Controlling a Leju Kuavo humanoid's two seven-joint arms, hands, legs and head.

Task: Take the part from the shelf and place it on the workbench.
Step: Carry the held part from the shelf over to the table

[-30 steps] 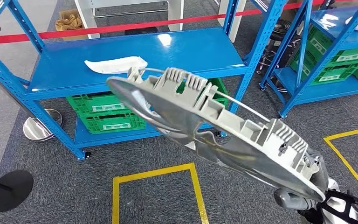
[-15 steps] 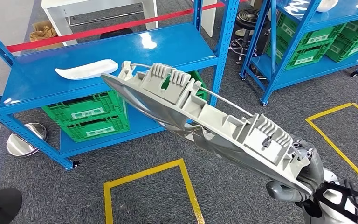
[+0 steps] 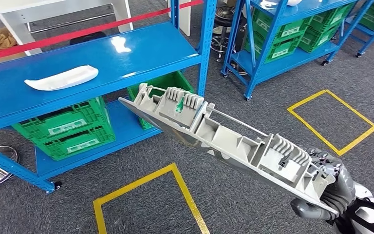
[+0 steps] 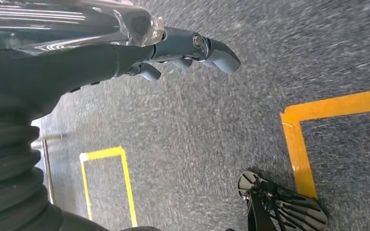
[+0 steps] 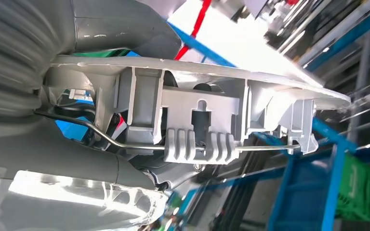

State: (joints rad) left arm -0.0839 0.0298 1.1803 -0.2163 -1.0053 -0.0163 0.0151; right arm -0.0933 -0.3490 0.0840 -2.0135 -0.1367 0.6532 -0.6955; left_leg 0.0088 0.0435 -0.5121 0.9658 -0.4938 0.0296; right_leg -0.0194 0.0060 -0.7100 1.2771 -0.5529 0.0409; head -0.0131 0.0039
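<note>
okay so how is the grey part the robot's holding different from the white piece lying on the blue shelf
The grey part is held by the right hand at one end and slants up over the floor; the white piece lies flat on the blue shelf, untouched. The grey part shows ribbed clips and a thin wire rod along it; the white piece looks smooth and plain. The grey part appears larger, though it is nearer the camera. Both are long, curved shapes.

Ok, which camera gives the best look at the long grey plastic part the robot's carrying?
The head view: it shows the grey plastic part end to end, held at one end by the right hand. The right wrist view shows its ribbed underside and wire rod close up. The left wrist view shows floor and the left hand.
</note>
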